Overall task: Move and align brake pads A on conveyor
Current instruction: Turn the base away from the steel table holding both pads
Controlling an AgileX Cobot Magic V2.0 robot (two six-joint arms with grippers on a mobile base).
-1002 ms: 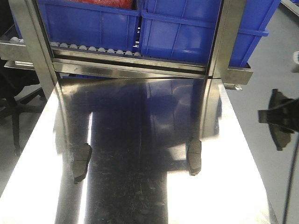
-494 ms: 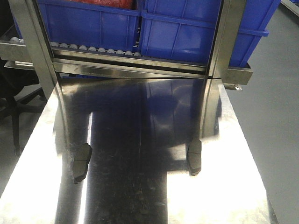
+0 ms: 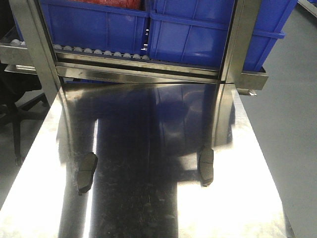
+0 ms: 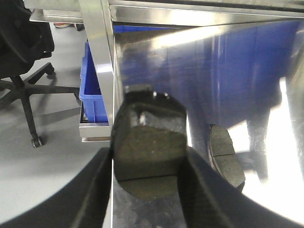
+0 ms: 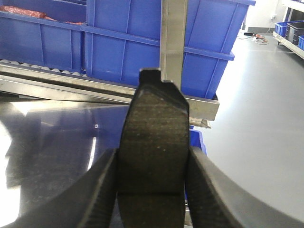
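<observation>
Two grey brake pads A lie on the steel table (image 3: 247,198) in the front view, one at the left (image 3: 85,172) and one at the right (image 3: 206,167), each with a cross groove. My left gripper (image 4: 147,164) is shut on a third pad (image 4: 149,142), held over the table's left edge; another pad (image 4: 225,154) lies on the table just to its right. A further pad (image 5: 154,142) stands upright in my right gripper (image 5: 152,166), which is shut on it above the table's right side. Neither gripper shows in the front view. The conveyor is out of view.
A roller rack with blue bins (image 3: 198,34) stands along the table's far end on steel posts (image 3: 233,64). A black office chair (image 4: 23,57) is on the grey floor to the left. Another blue bin (image 4: 92,95) sits low beside the table.
Two seconds ago my right gripper with its pad showed at the front view's right edge; it has since left that view. The two pads on the table have not moved.
</observation>
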